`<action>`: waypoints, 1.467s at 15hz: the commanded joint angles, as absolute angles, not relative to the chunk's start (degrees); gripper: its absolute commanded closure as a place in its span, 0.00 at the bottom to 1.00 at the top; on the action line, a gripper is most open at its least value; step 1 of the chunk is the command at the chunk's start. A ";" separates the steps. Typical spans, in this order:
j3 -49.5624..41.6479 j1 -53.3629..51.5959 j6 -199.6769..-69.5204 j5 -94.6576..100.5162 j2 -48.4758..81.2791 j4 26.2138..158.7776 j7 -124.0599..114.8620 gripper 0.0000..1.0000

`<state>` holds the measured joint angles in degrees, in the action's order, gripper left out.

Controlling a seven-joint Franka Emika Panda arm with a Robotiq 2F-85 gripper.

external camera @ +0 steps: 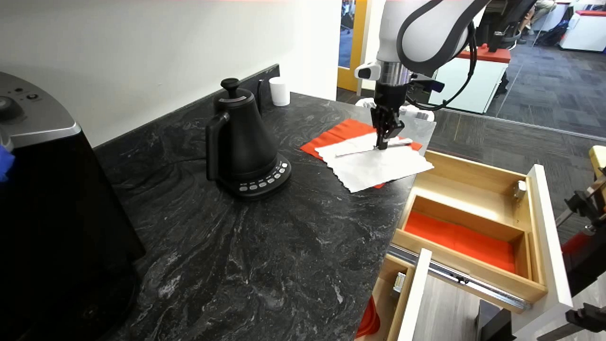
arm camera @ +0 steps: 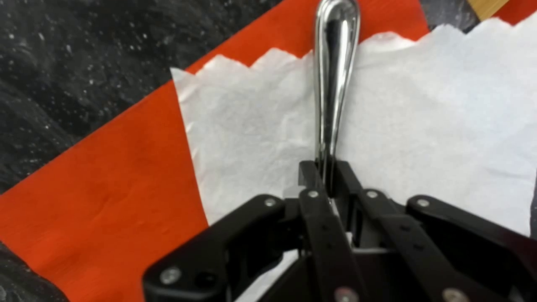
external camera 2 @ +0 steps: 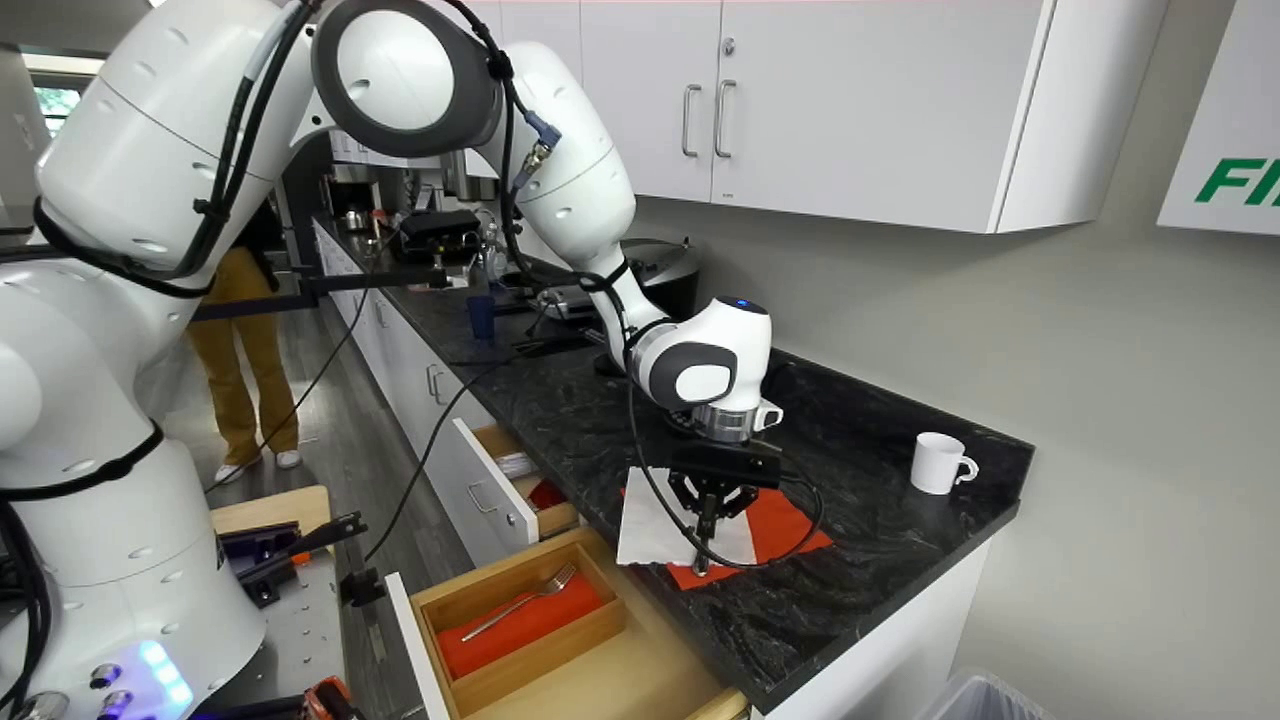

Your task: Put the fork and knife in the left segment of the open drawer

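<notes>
My gripper (external camera: pixel 382 143) points down over the napkins on the counter and is shut on the silver knife (external camera: pixel 352 152). In the wrist view the fingertips (arm camera: pixel 327 176) pinch the knife (arm camera: pixel 335 54) near the neck of its handle; the fingers hide the blade. The knife is at or just above the white napkin; I cannot tell if it is lifted. The open drawer (external camera 2: pixel 415 645) stands beside the counter. Its left segment, with the red-orange floor (external camera 2: pixel 560 607), holds the fork (external camera 2: pixel 515 606), lying slantwise. The left segment also shows in an exterior view (external camera: pixel 459 241), the fork not visible there.
A white napkin (external camera: pixel 378 173) lies on a red napkin (external camera: pixel 326 139) near the counter edge. A black kettle (external camera: pixel 246 137) and a white mug (external camera 2: pixel 938 463) stand on the counter. Another drawer (external camera: pixel 416 293) is partly open alongside. A cable loops near the gripper.
</notes>
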<state>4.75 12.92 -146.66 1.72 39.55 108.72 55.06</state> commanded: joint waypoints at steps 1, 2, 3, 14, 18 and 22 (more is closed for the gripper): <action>5.07 12.77 -147.34 2.74 34.47 111.91 55.10 0.97; 5.38 12.73 -147.36 2.56 33.46 112.24 55.17 0.97; 5.27 12.44 -147.06 2.44 32.72 112.22 54.57 0.97; 8.30 10.84 -157.95 -6.94 22.23 131.53 45.81 0.97; 10.87 7.59 -167.42 -7.35 20.02 141.37 35.89 0.97; 6.91 0.40 -177.64 -2.45 17.26 149.64 20.14 0.97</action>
<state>10.94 5.50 -171.20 -5.92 22.85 141.89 30.98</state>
